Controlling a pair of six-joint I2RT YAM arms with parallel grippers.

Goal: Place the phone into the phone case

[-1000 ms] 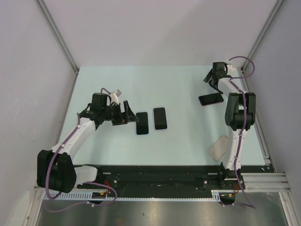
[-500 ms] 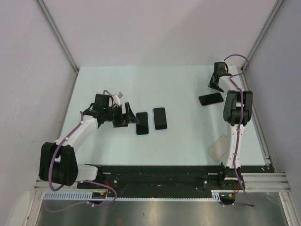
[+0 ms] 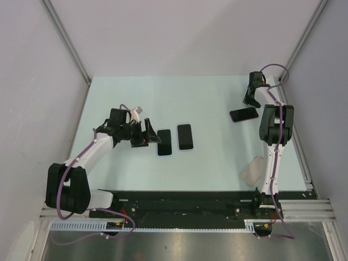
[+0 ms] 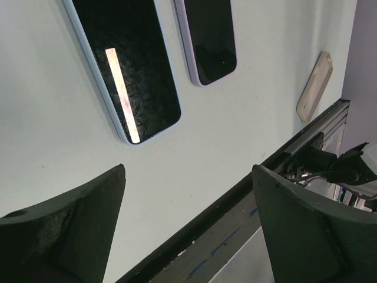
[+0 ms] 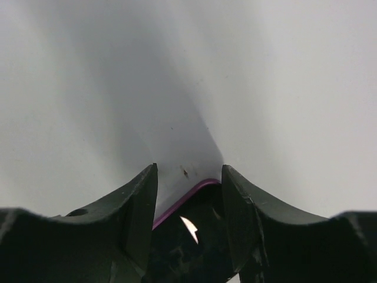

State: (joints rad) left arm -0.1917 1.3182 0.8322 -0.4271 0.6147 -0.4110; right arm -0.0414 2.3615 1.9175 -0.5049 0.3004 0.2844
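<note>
A purple-edged dark phone (image 3: 243,115) lies flat, well apart from the beige phone case (image 3: 252,171).

Blue-edged phone (image 3: 165,142), purple-edged phone (image 3: 185,136) close (slim gap between).

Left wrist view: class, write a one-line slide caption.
Open fingers frame a blue-edged phone beside a lilac-edged phone on the pale table, beige case near its edge.

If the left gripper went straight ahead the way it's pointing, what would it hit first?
Probably the blue-rimmed phone, the nearer of two lying ahead of the open left gripper. Depth is unclear, so it could touch the table just short of it.
</note>
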